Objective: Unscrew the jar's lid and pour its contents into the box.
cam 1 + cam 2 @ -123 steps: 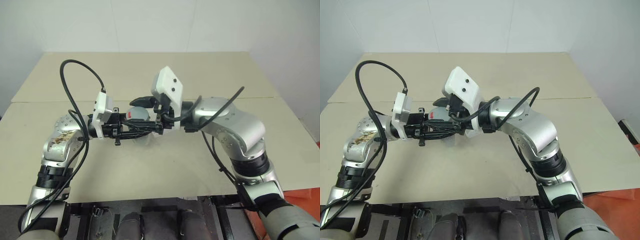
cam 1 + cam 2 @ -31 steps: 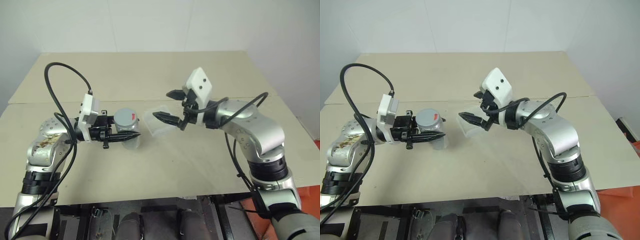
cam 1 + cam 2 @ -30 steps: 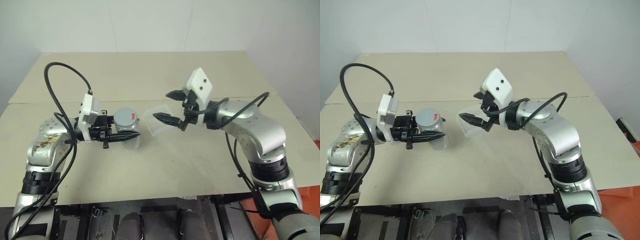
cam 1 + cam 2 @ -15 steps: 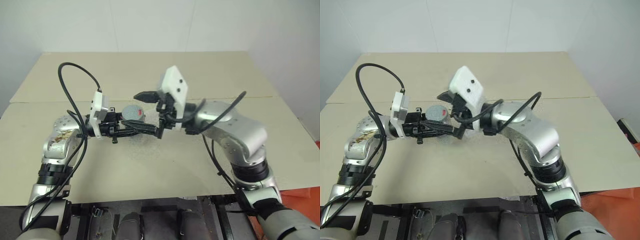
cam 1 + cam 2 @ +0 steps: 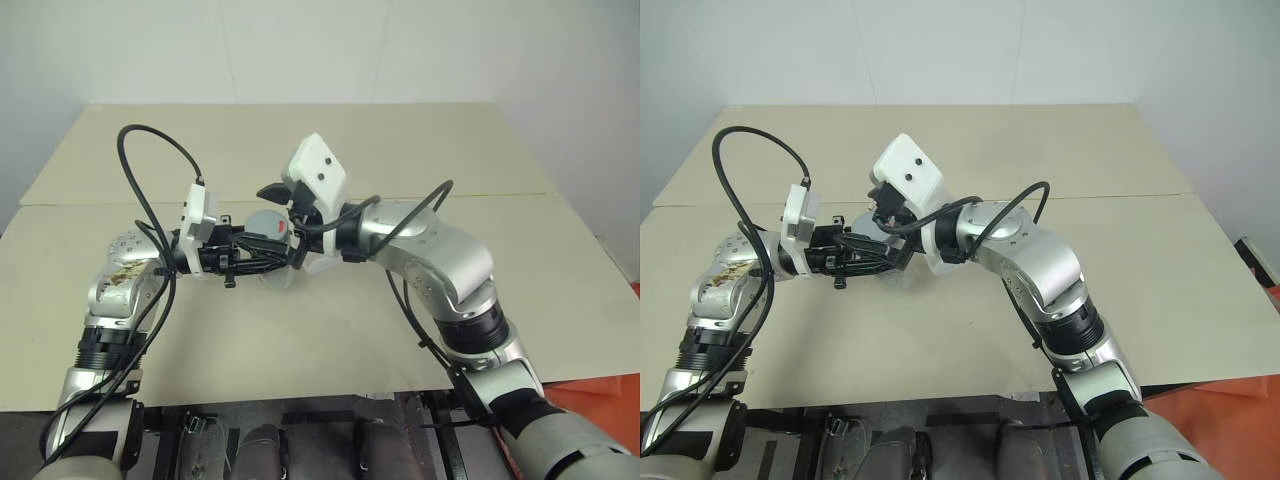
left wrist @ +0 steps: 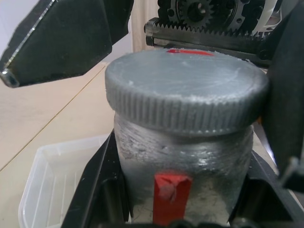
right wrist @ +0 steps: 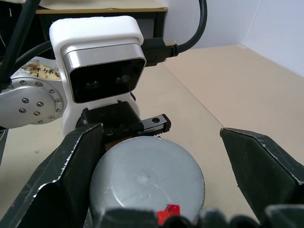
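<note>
The silvery-grey jar (image 6: 183, 156) with a red stripe is held upright above the table, and my left gripper (image 5: 270, 246) is shut on its body. Its grey ribbed lid (image 6: 185, 95) is on the jar. From the other side, my right gripper (image 7: 166, 178) is open, with one finger on each side of the lid (image 7: 147, 183). One right finger (image 7: 71, 175) sits close against the lid's edge and the other (image 7: 261, 166) stands well off it. The clear plastic box (image 6: 52, 185) lies on the table just beyond the jar, partly under my right forearm. The contents are hidden.
The beige table (image 5: 400, 150) stretches wide behind and to both sides of the arms. A black cable (image 5: 150, 160) loops up from my left wrist camera. A white wall stands past the far edge.
My right gripper has swung left across the box to the jar, and its open jaws now straddle the lid. The jar stays gripped by the left gripper.
</note>
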